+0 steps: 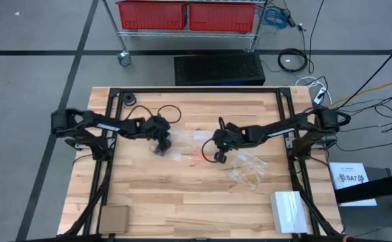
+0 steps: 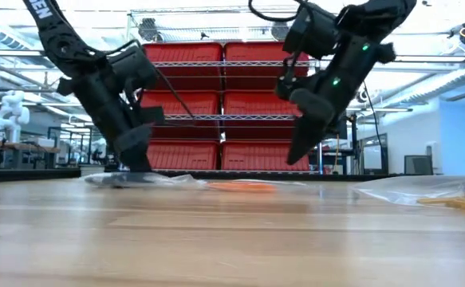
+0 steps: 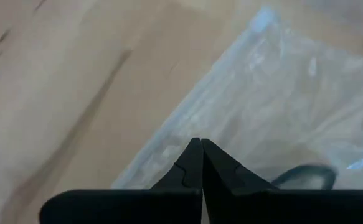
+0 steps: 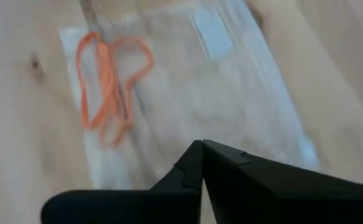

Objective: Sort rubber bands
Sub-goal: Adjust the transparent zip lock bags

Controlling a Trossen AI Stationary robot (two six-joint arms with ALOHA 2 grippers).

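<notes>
High view: wooden bench (image 1: 182,195) filling the middle of the frame. Left gripper (image 1: 161,146) left of centre, clenched, tip over a clear bag (image 1: 172,153). Right gripper (image 1: 218,153) just right of centre, also clenched, grasping nothing visible. Between the two, small orange rubber bands (image 1: 197,155) on a clear bag. Below and right of the right gripper, a crumpled clear bag with tan rubber bands (image 1: 248,172) inside. Flat brown card (image 1: 113,218) at lower left of the bench, white box (image 1: 288,211) at lower right. Red bins (image 1: 187,15) on a wire rack at the top edge, black mat (image 1: 219,68) under them.

Low view: left gripper (image 2: 136,169) at left of frame, tip down at the bench surface against clear plastic (image 2: 144,180). Right gripper (image 2: 300,155) right of centre, hanging above the bench, apart from it. Orange rubber bands (image 2: 244,186) lying flat near centre, between the two grippers. Another clear bag (image 2: 423,190) at the right edge. Red bins (image 2: 224,104) across the background.

Left wrist view: fingers (image 3: 190,171) pressed together at bottom centre, nothing between them. Clear bag (image 3: 274,106) spread over the right half, bare wood in the left half. Dark loop (image 3: 306,177) at lower right, under the plastic; cannot tell what it is.

Right wrist view: fingers (image 4: 197,168) pressed together at bottom centre, nothing between them. Orange rubber bands (image 4: 109,84) tangled at upper left, lying on a clear bag (image 4: 218,99) that crosses the frame's middle.
</notes>
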